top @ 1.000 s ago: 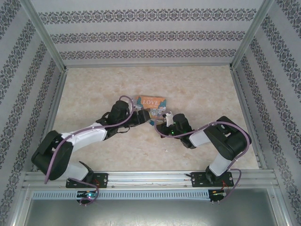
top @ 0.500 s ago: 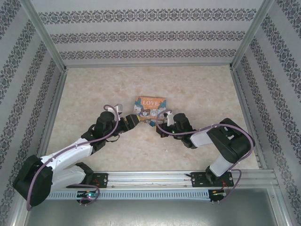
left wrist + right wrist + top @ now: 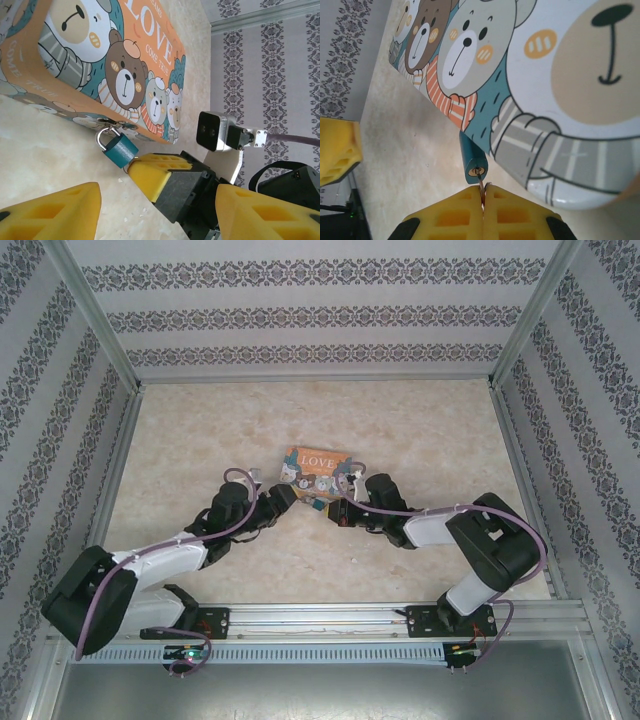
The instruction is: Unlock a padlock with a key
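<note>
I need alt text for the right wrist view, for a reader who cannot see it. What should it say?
The right claw, shut, pinches the thin key, whose tip meets the keyhole of the teal padlock. The padlock lies against the edge of the box illustrated with bears, on a pale marbled table.

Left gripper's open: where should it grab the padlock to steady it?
Probably the teal body of the padlock, pinched across its sides from the left: the right gripper holds the key at its bottom end, and the shackle is thin.
</note>
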Controlling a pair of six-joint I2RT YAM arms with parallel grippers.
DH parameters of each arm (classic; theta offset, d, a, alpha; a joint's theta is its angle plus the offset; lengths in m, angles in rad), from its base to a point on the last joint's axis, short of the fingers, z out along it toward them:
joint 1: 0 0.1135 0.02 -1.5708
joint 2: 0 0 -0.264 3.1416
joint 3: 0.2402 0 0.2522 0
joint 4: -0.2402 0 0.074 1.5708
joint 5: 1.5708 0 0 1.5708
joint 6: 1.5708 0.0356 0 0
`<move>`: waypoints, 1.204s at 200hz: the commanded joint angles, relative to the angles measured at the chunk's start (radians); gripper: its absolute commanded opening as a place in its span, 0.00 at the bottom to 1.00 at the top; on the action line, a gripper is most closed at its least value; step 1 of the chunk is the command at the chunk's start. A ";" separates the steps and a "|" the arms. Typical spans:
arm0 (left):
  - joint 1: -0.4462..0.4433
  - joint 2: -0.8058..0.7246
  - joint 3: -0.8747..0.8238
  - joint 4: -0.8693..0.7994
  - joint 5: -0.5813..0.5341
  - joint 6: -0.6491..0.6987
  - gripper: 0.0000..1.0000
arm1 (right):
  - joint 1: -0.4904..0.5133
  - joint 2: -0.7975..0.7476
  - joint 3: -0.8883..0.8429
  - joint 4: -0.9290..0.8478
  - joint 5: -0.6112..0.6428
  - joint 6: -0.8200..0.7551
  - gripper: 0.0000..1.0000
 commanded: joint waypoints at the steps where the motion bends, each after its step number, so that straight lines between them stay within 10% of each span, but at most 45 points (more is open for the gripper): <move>1: -0.011 0.032 0.002 0.089 0.017 -0.064 0.61 | 0.017 -0.024 0.036 0.000 -0.030 0.054 0.00; 241: -0.092 0.410 0.005 0.475 -0.044 -0.311 0.45 | 0.049 -0.006 0.086 -0.069 -0.018 0.212 0.00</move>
